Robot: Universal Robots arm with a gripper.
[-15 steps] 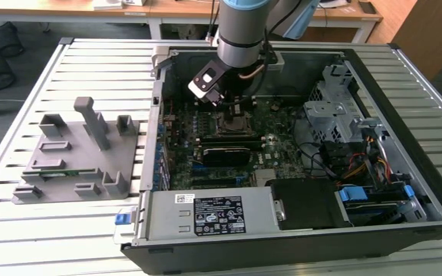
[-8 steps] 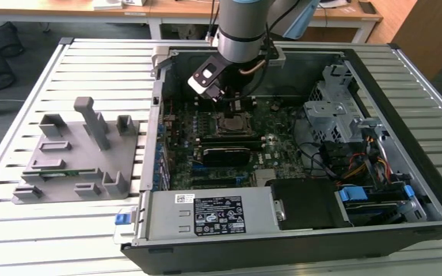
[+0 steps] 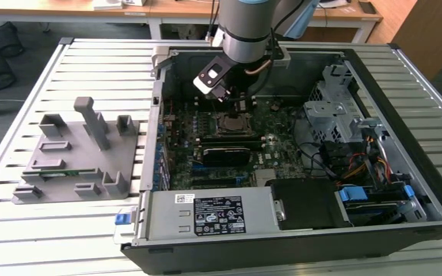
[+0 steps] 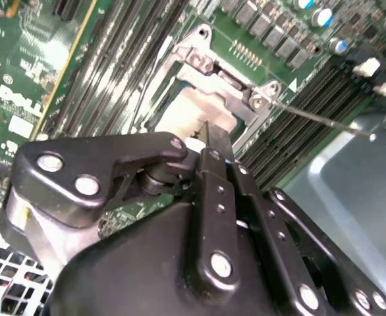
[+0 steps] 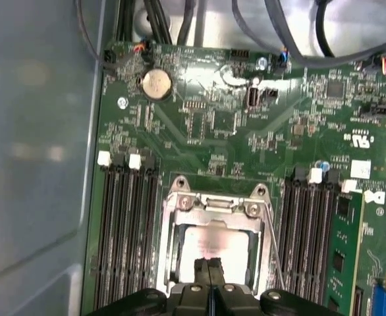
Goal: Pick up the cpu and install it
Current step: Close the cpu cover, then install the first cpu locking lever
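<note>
The cpu (image 5: 214, 242), a pale silvery square plate, lies flat inside the metal socket frame (image 5: 174, 205) on the green motherboard. It also shows in the second wrist view as the cpu (image 4: 188, 108) and in the exterior view as the cpu (image 3: 232, 122), inside the open computer case. My gripper (image 5: 208, 268) is shut, its two black fingers pressed together with nothing between them. Their tips stand right over the plate's near edge. The same closed tips show as the gripper (image 4: 209, 135), and the gripper (image 3: 236, 104) hangs just above the socket.
Memory slots (image 5: 124, 230) flank the socket, with a green memory stick (image 5: 344, 253) on one side. A thin socket lever (image 4: 318, 118) sticks out sideways. A grey fixture plate (image 3: 75, 161) lies at the exterior view's left. The power supply (image 3: 205, 215) and drive cage (image 3: 330, 109) border the board.
</note>
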